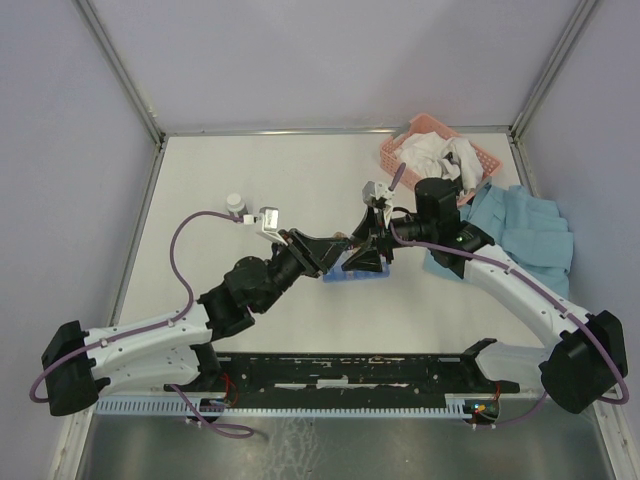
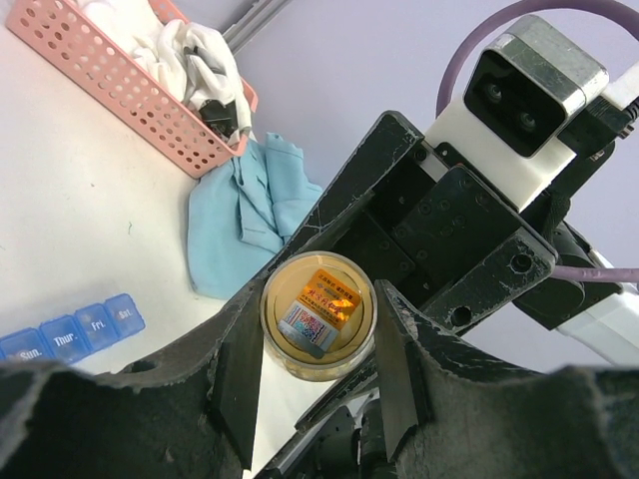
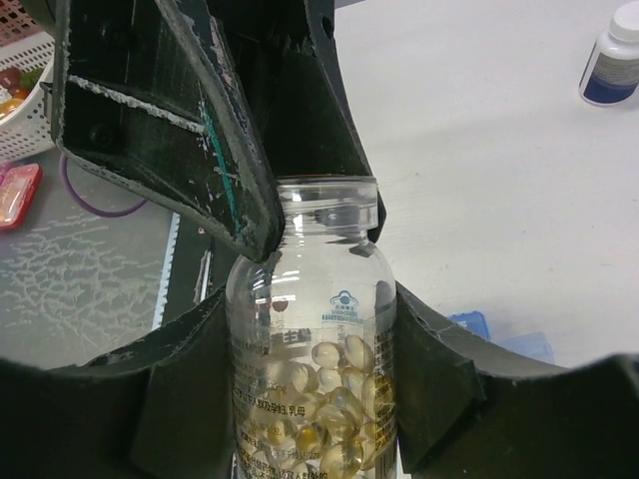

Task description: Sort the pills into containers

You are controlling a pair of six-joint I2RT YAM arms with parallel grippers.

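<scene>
White arms (image 1: 150, 335) with black joints (image 1: 250, 285) and looping purple cables (image 1: 183, 262) — behind the scuffed black fingers (image 3: 180, 110), a silver-and-white camera (image 1: 268, 218).

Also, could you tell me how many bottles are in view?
2. The clear bottle is held in the left gripper over the blue organiser; the white bottle stands on the table, to the left. The pink basket may hide more.

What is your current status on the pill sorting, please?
Left gripper shut on pill bottle. Right gripper flanking same bottle, grip unclear. Blue organiser: visible lids shut. Nothing else in the way.
</scene>
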